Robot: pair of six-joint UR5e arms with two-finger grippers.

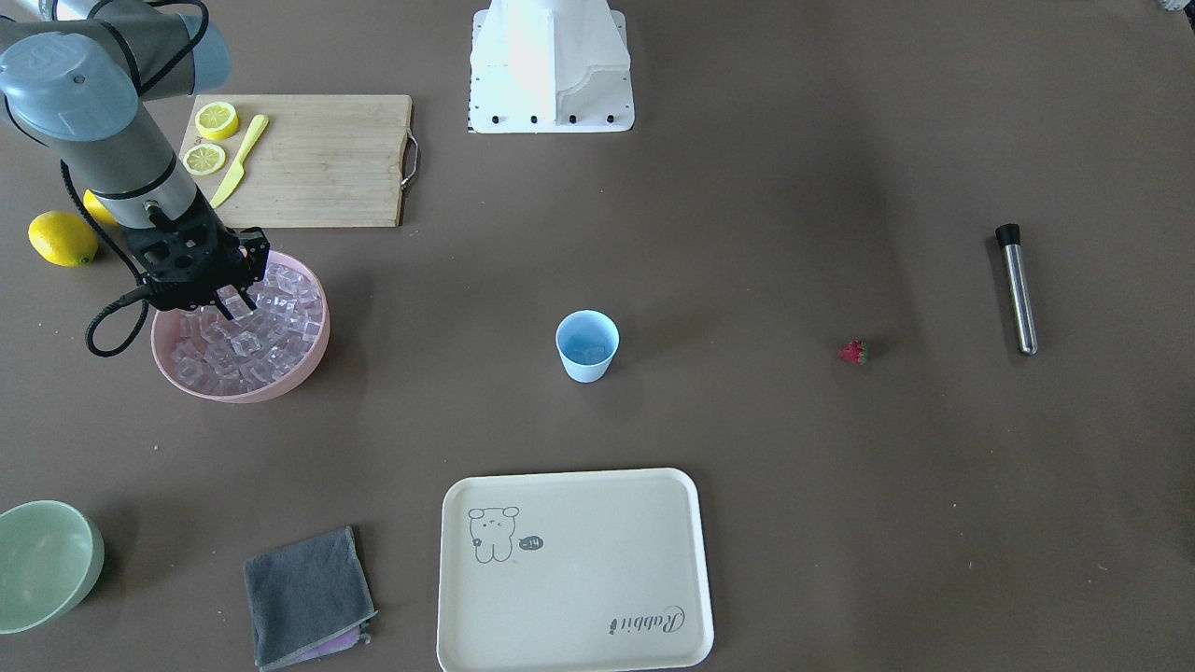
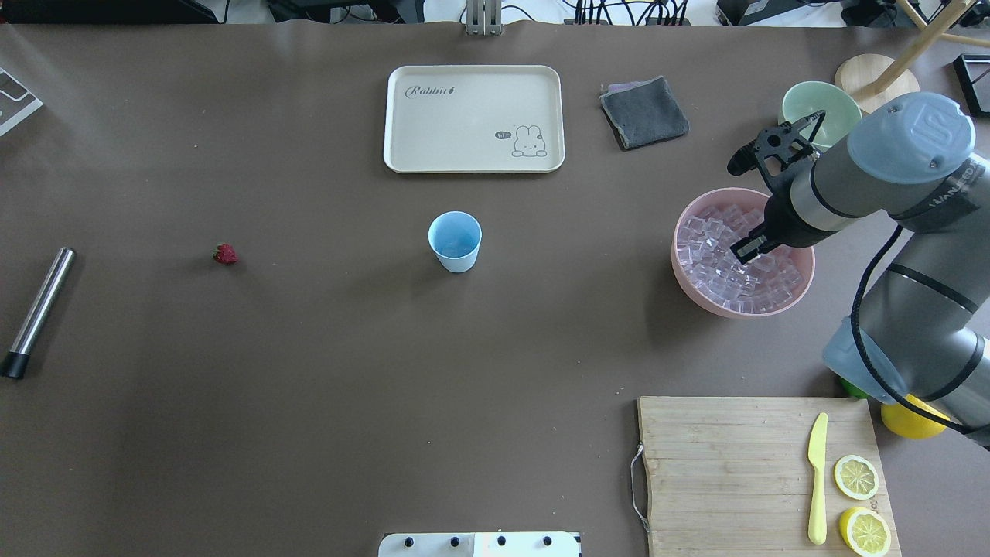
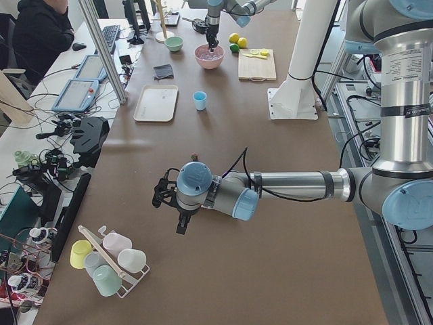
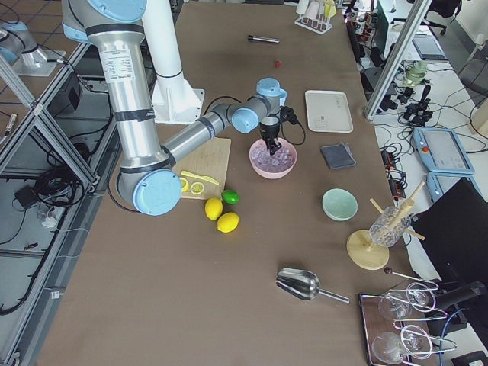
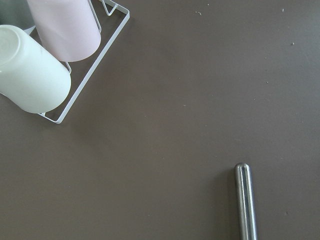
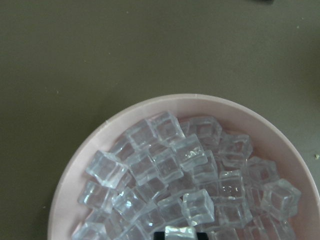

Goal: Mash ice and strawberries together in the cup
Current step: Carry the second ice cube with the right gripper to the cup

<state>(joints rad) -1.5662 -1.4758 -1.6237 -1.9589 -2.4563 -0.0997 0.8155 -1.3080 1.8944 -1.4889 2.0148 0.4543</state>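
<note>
The light-blue cup (image 2: 455,241) stands upright mid-table, also seen from the front (image 1: 587,345). One small red strawberry (image 2: 225,254) lies alone on the table, well apart from the cup. Clear ice cubes (image 6: 170,165) fill a pink bowl (image 2: 696,294). My right gripper (image 2: 746,251) reaches down into that ice; in the wrist view one cube (image 6: 180,232) sits right at its fingertips, and the gripper looks shut on it. My left gripper (image 3: 181,229) hovers over the far left end of the table; whether it is open or shut I cannot tell.
A steel muddler (image 2: 37,309) lies at the left end, near a wire rack of cups (image 5: 45,55). A cream tray (image 2: 473,116), grey cloth (image 2: 643,112) and green bowl (image 2: 804,104) line the far edge. A cutting board (image 2: 727,464) holds lemon slices and a yellow knife.
</note>
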